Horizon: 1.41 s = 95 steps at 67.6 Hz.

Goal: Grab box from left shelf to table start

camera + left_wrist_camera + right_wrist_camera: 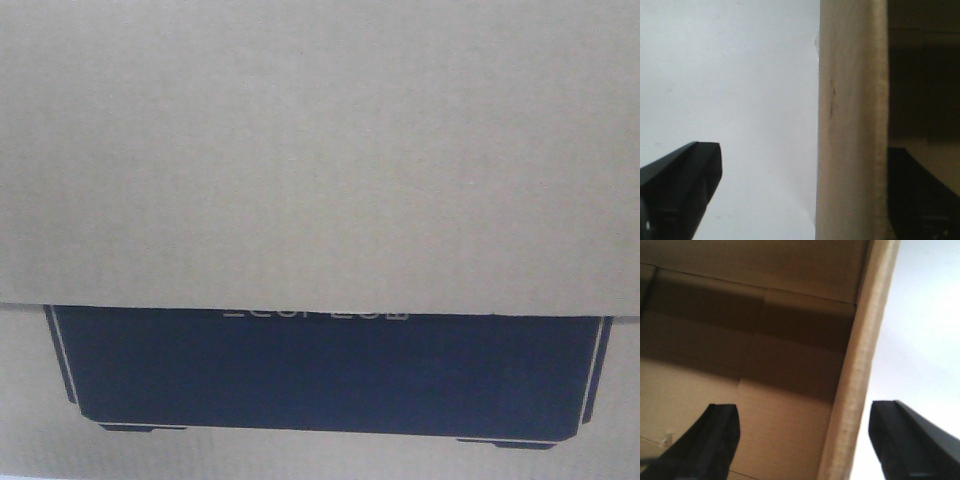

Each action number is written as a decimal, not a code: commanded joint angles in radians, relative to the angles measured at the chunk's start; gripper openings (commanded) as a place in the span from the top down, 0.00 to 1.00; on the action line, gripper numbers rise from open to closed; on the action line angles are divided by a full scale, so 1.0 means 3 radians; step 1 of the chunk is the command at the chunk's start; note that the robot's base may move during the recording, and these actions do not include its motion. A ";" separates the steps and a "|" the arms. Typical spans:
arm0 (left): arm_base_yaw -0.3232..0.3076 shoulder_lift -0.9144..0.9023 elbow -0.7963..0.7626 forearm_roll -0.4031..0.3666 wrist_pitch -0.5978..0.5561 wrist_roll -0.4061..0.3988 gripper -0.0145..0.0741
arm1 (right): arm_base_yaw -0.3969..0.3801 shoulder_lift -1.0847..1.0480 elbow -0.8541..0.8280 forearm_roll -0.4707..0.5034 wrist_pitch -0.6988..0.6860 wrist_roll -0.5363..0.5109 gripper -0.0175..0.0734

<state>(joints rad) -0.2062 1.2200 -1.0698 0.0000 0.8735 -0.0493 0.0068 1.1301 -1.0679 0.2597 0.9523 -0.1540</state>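
Two pincers straddle opposite walls of the box [320,150], which fills the front view, black panel low. The right pincer [805,440] and left pincer [805,200] are both apart, one finger inside, one outside. Judged: close squarely on both walls and lift level.

Right claw [802,440] straddles box [855,390] wall, unclosed.
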 commanded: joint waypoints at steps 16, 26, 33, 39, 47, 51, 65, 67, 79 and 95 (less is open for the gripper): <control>-0.0023 -0.0487 -0.0435 -0.0159 0.0001 -0.0039 0.25 | -0.0007 -0.0236 -0.0589 -0.0099 -0.0018 0.0048 0.12; -0.0023 -0.0858 -0.0529 -0.0164 0.0009 -0.0039 0.28 | -0.0007 -0.0515 -0.0613 -0.0245 0.0012 0.0165 0.12; -0.0023 -0.1140 -0.0529 -0.0164 0.0094 -0.0039 0.38 | -0.0007 -0.0751 -0.0613 -0.0304 0.0133 0.0194 0.15; -0.0023 -0.1386 -0.0479 -0.0148 0.0153 -0.0039 0.50 | -0.0007 -0.0975 -0.0581 -0.0323 0.0176 0.0211 0.27; -0.0023 -0.1730 -0.0257 -0.0136 0.0153 -0.0039 0.68 | -0.0007 -0.1334 -0.0376 -0.0326 0.0094 0.0211 0.51; -0.0023 -0.1918 -0.0073 -0.0128 0.0129 -0.0039 0.78 | -0.0007 -0.1521 -0.0219 -0.0329 0.0044 0.0211 0.63; -0.0023 -0.2610 0.0699 -0.0046 -0.0127 -0.0039 0.95 | -0.0007 -0.2292 0.0602 -0.0337 -0.0171 0.0211 0.74; -0.0023 -0.2708 0.0832 -0.0033 -0.0168 -0.0039 0.95 | -0.0007 -0.2428 0.0741 -0.0337 -0.0195 0.0211 0.74; -0.0023 -0.3353 0.1491 0.0000 -0.0419 -0.0039 0.95 | -0.0007 -0.3178 0.1357 -0.0337 -0.0366 0.0211 0.74; -0.0023 -0.4033 0.2040 0.0000 -0.0880 -0.0039 0.95 | -0.0007 -0.3828 0.1722 -0.0401 -0.0623 0.0211 0.74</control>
<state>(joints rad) -0.2062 0.0366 -0.4676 0.0000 0.7623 -0.0528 0.0068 -0.0076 -0.5440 0.1538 0.8867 -0.0909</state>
